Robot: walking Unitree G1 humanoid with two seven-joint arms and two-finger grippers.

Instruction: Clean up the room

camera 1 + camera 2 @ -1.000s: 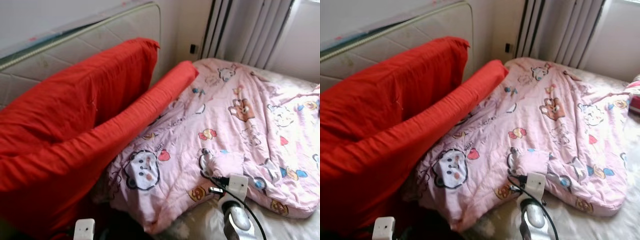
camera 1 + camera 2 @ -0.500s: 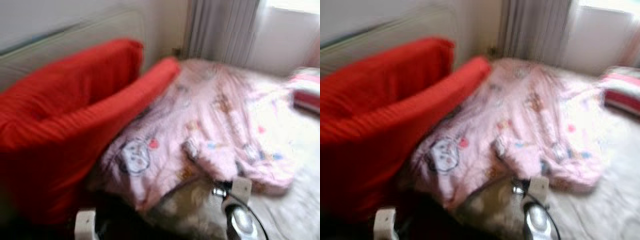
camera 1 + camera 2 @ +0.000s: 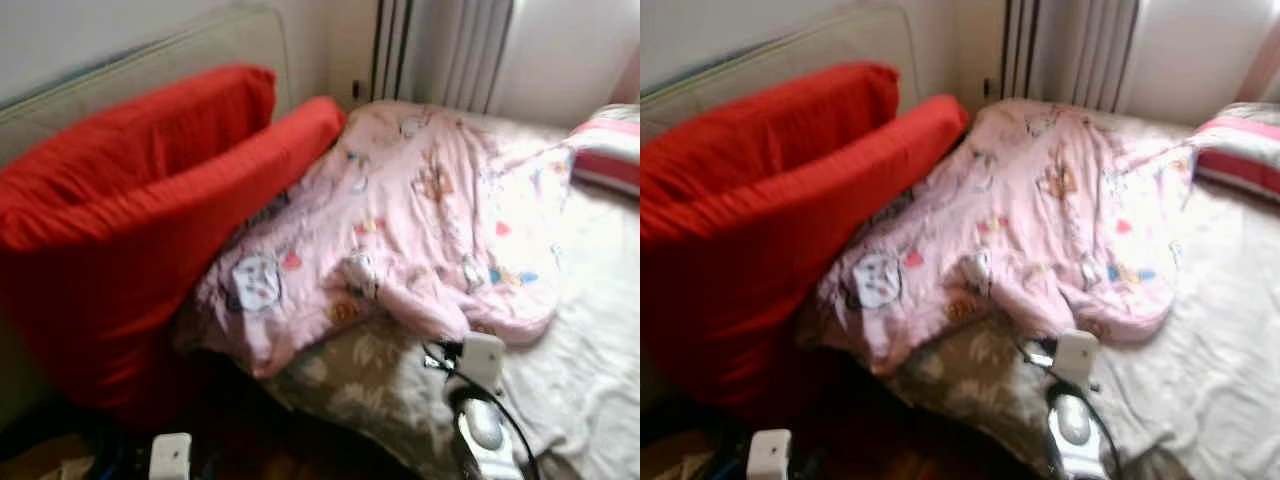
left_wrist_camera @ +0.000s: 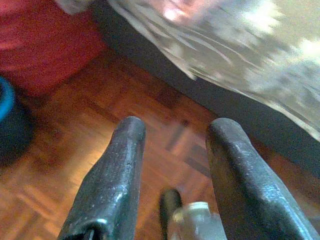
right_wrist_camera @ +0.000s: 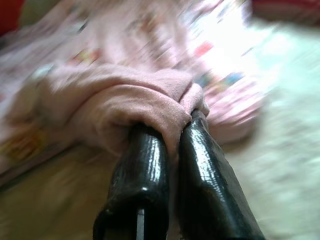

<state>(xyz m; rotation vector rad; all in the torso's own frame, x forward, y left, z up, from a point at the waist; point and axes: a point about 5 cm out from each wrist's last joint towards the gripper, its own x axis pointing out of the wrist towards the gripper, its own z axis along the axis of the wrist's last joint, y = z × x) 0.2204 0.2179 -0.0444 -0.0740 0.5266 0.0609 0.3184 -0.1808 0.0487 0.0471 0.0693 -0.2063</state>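
Observation:
A pink cartoon-print blanket [image 3: 430,210] lies crumpled across the bed. My right gripper [image 5: 175,125] is shut on a bunched fold of the blanket [image 5: 135,100] near its front edge. That fold [image 3: 415,305] sits just ahead of my right wrist [image 3: 478,365] in the left eye view. My left gripper [image 4: 172,127] hangs open over the wooden floor [image 4: 75,130] beside the bed, holding nothing. Its wrist [image 3: 170,455] shows at the bottom of the left eye view.
One big folded red cushion leans against the padded headboard [image 3: 150,60] on the left. A striped pillow [image 3: 610,150] lies at the far right. A floral sheet [image 3: 370,385] covers the bed's near corner. A dark blue-rimmed object [image 4: 7,125] stands on the floor.
The whole view has shifted and pulled back, bringing the striped pillow in. The blanket's near edge, held by my right gripper, has bunched up, uncovering the floral sheet.

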